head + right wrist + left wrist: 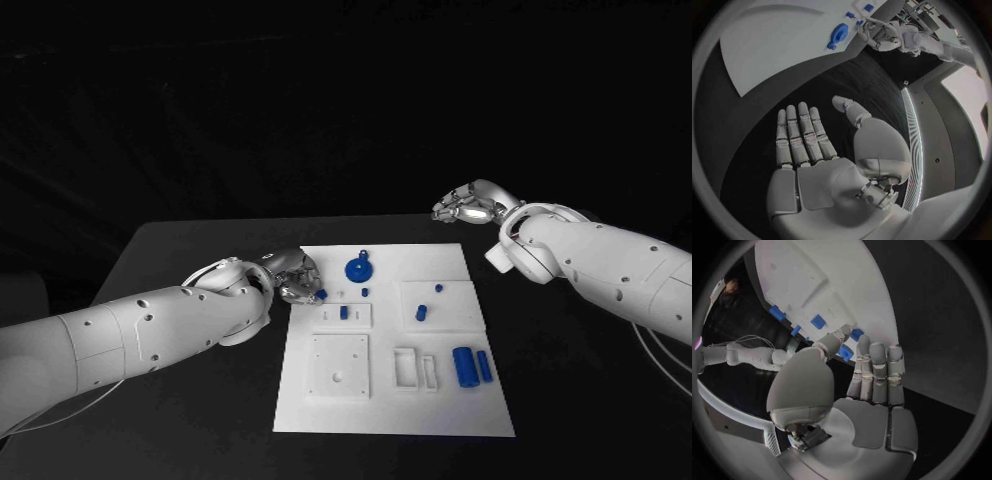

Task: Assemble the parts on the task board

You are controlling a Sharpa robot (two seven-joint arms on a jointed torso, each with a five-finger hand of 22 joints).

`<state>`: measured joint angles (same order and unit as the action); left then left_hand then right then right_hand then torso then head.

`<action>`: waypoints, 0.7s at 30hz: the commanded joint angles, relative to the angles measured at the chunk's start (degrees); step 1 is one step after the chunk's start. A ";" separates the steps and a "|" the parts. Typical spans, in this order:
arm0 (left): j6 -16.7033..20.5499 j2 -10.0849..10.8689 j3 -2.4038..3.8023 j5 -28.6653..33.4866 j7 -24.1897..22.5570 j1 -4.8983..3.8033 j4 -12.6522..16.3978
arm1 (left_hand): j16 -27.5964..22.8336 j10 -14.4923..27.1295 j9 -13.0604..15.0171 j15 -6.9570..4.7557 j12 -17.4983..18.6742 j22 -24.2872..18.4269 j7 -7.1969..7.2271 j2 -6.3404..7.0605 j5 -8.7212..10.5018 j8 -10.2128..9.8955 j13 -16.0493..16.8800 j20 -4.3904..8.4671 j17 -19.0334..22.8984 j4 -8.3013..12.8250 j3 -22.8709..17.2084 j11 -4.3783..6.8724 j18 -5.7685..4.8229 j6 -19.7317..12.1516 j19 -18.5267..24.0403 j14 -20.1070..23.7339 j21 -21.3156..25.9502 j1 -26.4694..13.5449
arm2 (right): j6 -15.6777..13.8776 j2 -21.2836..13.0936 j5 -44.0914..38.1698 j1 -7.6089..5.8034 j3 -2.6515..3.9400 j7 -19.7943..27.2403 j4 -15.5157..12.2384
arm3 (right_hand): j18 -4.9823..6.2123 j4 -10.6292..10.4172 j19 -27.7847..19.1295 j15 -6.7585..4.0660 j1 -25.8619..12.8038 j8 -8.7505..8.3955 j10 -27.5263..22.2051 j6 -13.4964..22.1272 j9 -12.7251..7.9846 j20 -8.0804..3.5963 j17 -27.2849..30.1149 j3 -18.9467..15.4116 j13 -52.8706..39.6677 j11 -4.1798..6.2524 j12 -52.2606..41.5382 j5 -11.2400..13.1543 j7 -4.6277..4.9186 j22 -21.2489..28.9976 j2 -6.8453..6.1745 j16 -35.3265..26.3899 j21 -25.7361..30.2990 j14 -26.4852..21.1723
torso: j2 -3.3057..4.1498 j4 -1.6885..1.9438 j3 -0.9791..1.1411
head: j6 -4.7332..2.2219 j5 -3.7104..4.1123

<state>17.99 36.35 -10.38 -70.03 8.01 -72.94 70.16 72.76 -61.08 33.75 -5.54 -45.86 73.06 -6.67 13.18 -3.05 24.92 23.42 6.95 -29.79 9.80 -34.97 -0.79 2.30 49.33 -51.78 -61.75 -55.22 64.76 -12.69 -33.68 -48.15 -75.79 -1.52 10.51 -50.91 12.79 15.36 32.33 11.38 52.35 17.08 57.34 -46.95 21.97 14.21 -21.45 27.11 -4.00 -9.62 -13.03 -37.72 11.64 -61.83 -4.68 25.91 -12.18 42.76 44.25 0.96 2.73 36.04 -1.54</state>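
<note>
The white task board [335, 410] lies in the middle of the black table. My left hand [296, 275] is at the board's far left edge. Its thumb and a finger pinch a small blue part [320, 295], which sits between the thumb tip and the fingers [846, 353] in the left wrist view. My right hand [469, 205] hovers past the board's far right corner with its fingers [799, 135] straight and apart, holding nothing. A round blue disc [359, 268] lies near the board's far edge. Two blue cylinders [466, 366] lie side by side at the board's right.
Small blue pieces stand near the board's middle [421, 312] and far right [436, 289]. Raised white blocks [340, 366] and narrow slots [405, 368] fill the board's near half. Black table [188, 260] lies open on both sides of the board.
</note>
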 commanded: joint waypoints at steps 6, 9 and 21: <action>-0.13 -0.70 0.00 1.04 -1.36 0.54 -0.64 | 0.02 0.63 -0.43 0.35 0.54 0.19 -0.50 -1.05 0.23 -0.46 -0.33 3.83 -0.15 -0.34 -0.08 -0.19 1.20 -0.41 0.35 -0.05 0.31 0.48 | 0.17 0.03 0.00 0.02 0.02 0.33 -0.22 | -0.25 0.06 -0.30 0.12 -0.09 0.25 0.17 0.51 -0.10 0.05 0.08 -0.26 0.06 -0.22 0.25 -0.41 0.01 -0.07 -0.08 0.34 0.32 -0.42 | -0.02 0.05 -0.02 | 0.01 0.13; -0.33 -0.78 0.00 1.10 -1.33 0.73 -0.69 | 0.04 0.73 -0.68 0.44 0.65 0.25 -0.61 -1.22 0.23 -0.67 -0.48 3.75 -0.20 -0.40 -0.01 -0.29 1.23 -0.71 0.39 -0.03 0.32 0.54 | 0.21 0.06 0.00 0.03 0.02 0.33 -0.28 | -0.24 0.06 -0.30 0.12 -0.10 0.25 0.17 0.51 -0.10 0.05 0.09 -0.26 0.06 -0.22 0.25 -0.41 0.01 -0.08 -0.08 0.35 0.33 -0.42 | -0.01 0.03 -0.03 | -0.01 0.16; -1.30 -0.67 -0.01 0.70 -1.06 0.78 -1.22 | 0.11 1.15 -1.57 0.69 1.01 0.49 -0.91 -1.85 0.22 -1.14 -1.00 3.50 -0.40 0.10 -0.14 -0.57 1.46 -1.35 0.50 0.00 0.35 1.81 | 0.26 -0.01 0.00 0.04 0.02 0.30 -0.39 | -0.24 0.06 -0.29 0.12 -0.12 0.26 0.18 0.51 -0.11 0.05 0.14 -0.28 0.06 -0.22 0.26 -0.41 0.00 -0.10 -0.08 0.39 0.37 -0.44 | -0.02 0.11 -0.05 | 0.14 0.25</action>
<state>17.90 35.69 -10.31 -69.13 7.43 -72.32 69.00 72.77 -60.55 32.23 -5.05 -45.20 73.50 -7.49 11.50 -3.05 23.96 22.48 6.85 -30.13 9.76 -34.93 -1.33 3.07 48.18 -51.68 -61.66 -55.22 66.39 -12.68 -33.68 -48.15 -75.75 -1.52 10.51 -51.22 12.78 15.36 32.33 11.38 52.35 17.08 57.34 -46.95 21.93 14.21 -21.39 27.11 -4.00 -9.62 -13.03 -37.95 11.64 -61.88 -4.68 25.90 -12.18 42.76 44.23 1.04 2.70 36.11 -1.25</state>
